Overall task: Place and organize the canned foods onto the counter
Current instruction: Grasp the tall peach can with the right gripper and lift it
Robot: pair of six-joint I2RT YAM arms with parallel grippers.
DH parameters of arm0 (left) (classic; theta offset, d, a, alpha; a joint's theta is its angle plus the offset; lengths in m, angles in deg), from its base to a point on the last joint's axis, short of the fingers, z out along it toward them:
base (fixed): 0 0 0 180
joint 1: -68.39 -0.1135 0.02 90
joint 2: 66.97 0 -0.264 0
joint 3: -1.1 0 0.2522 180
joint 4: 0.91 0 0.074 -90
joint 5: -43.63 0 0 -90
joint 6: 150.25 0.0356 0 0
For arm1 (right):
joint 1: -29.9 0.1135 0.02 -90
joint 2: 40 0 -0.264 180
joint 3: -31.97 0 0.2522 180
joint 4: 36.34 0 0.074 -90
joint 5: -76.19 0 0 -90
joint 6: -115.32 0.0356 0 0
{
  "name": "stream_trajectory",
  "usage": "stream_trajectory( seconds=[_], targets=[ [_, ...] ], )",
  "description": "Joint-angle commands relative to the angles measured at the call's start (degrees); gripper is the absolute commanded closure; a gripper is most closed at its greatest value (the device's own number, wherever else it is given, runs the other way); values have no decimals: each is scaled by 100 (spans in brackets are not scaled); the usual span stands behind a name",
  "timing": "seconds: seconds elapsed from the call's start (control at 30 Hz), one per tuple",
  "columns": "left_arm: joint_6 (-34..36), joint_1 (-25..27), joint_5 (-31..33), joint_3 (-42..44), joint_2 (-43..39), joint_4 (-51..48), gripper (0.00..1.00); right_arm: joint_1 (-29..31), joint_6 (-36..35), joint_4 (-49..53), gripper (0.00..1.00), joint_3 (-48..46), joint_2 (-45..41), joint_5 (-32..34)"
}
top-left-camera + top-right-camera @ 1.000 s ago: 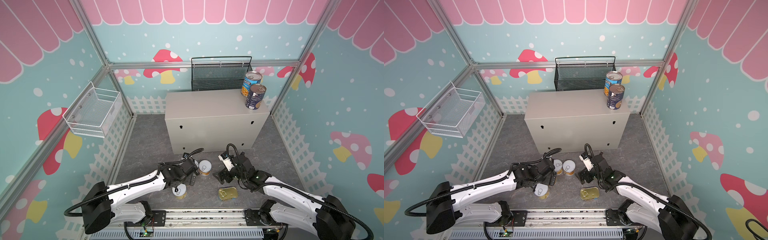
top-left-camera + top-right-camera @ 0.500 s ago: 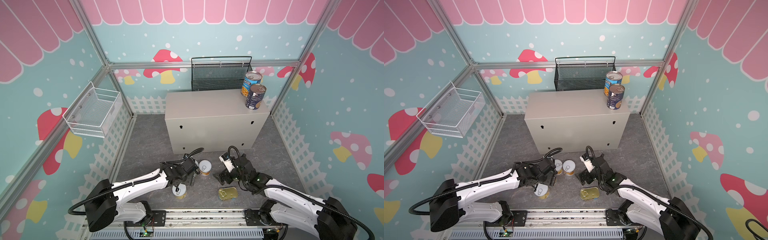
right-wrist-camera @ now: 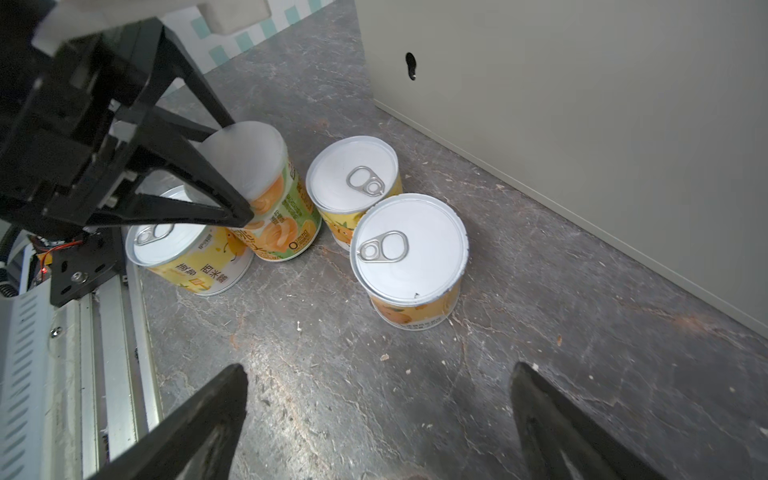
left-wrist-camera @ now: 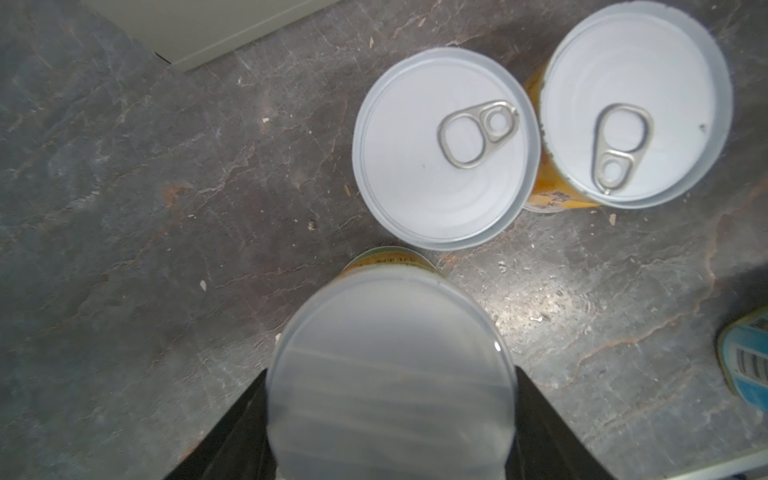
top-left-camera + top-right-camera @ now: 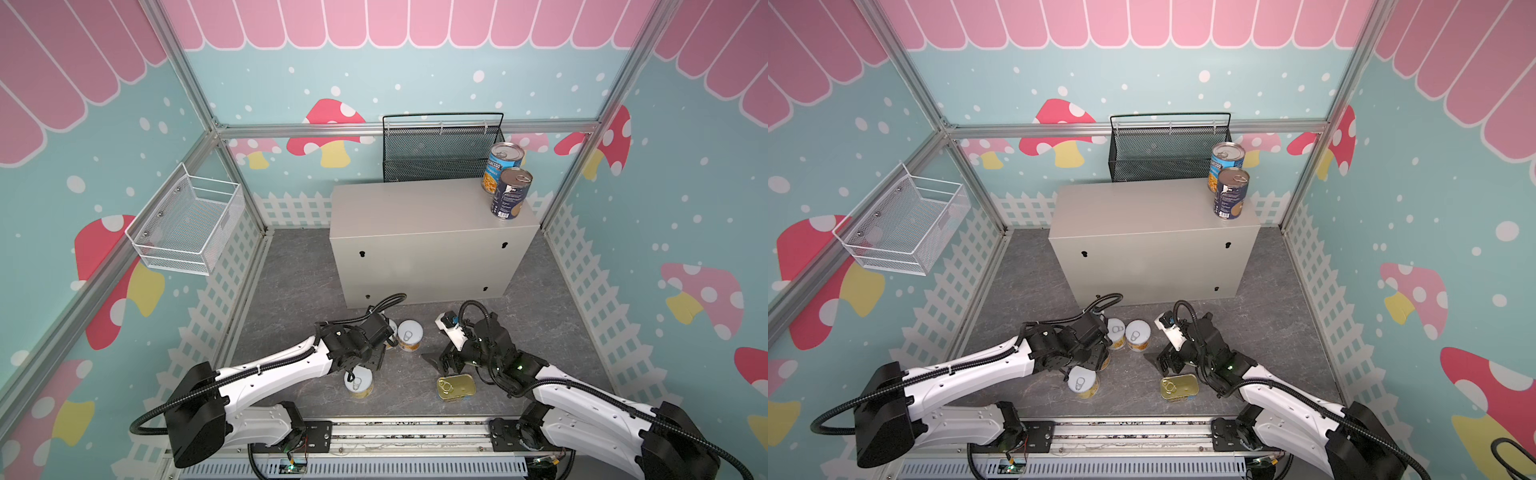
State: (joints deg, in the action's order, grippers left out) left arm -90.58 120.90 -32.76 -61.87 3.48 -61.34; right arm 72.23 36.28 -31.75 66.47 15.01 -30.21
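My left gripper [image 5: 376,353] is shut on a small yellow-labelled can [image 3: 270,195], its fingers [image 3: 216,191] pressed on either side; the can leans a little on the floor. Its white lid [image 4: 390,353] fills the gap between the jaws. Three more yellow cans stand close by: two side by side [image 5: 410,333] [image 4: 444,149] and one nearer the front [image 5: 358,382]. The gold-topped SPAM tin [image 5: 456,386] lies flat by my right gripper [image 3: 378,370], which is open over bare floor. Two blue-labelled cans [image 5: 503,166] [image 5: 511,193] stand on the right end of the counter [image 5: 415,208].
A black mesh basket [image 5: 440,149] hangs behind the counter and a white wire basket [image 5: 187,224] on the left wall. The counter's front face [image 3: 582,124] rises just beyond the floor cans. A metal rail [image 5: 374,432] runs along the front edge.
The left jaws have drawn in from wide open onto the yellow can. The right arm and the other cans have barely moved.
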Motion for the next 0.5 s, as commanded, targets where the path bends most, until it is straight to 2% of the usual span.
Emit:
stream_trajectory(
  seconds=[0.0, 0.23, 0.47],
  targets=[
    [501, -22, -182, -644, -539, -243, 57, 167, -315, -540, 1, -54, 66, -304],
    [1258, -39, -1348, -1345, -846, -700, 58, 635, -596, -934, 1, 126, 173, -213],
    [1645, -39, -1966, -1808, -961, -961, 59, 978, -796, -1116, 0, 342, 163, -170]
  ],
)
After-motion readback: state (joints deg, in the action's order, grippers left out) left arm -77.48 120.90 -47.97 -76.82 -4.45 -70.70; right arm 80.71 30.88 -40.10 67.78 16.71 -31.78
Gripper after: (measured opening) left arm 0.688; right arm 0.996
